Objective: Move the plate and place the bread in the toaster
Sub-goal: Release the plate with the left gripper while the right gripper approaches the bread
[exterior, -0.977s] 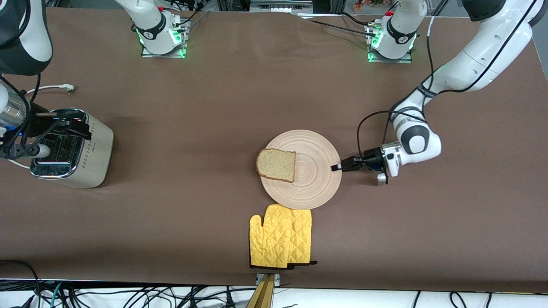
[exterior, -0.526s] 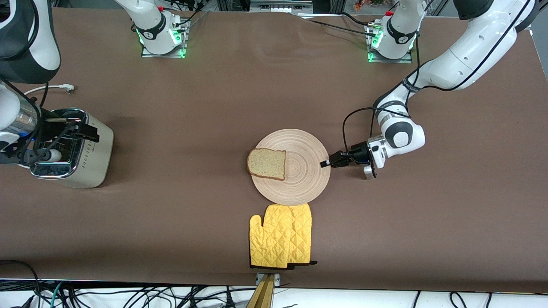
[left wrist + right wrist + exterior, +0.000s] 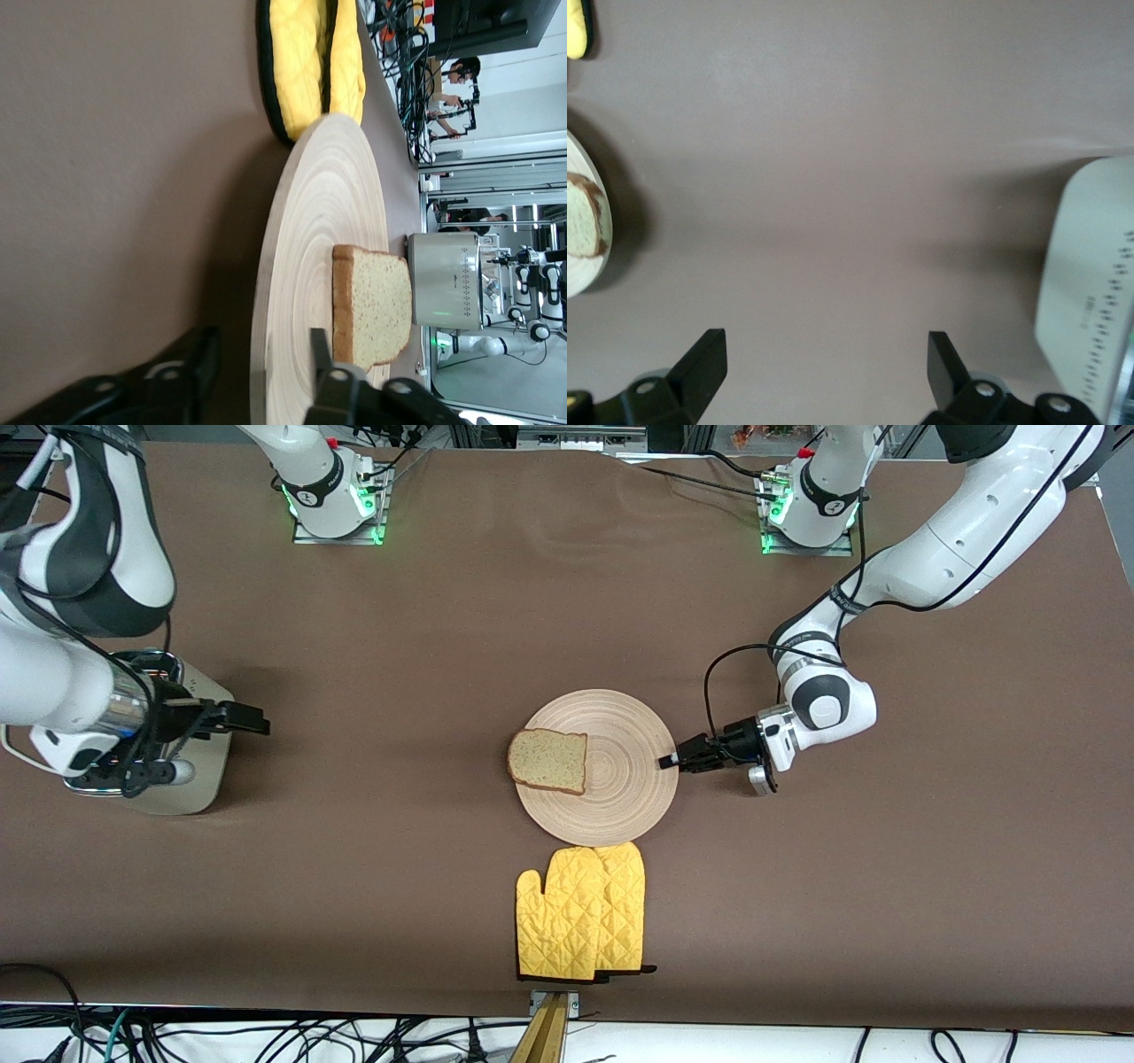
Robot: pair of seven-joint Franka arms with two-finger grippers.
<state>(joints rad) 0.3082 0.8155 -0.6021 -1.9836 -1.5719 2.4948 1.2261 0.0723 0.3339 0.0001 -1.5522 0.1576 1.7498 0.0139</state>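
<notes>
Left pincer (image 3: pixel 666 761), its jaws parted astride the plate's (image 3: pixel 620 797) rim, should, I reckoned, back off level without jogging the bread (image 3: pixel 548 760) on the plate, while the right pincer (image 3: pixel 257 722), spread wide, hung beside the toaster (image 3: pixel 190 788), well apart from the plate.

Open brown bench (image 3: pixel 399 717) lies between toaster (image 3: pixel 190 775) and plate (image 3: pixel 620 797); yellow oven mitts (image 3: pixel 580 921) crowd the plate's nearer rim, left gripper (image 3: pixel 666 762) its other edge.
</notes>
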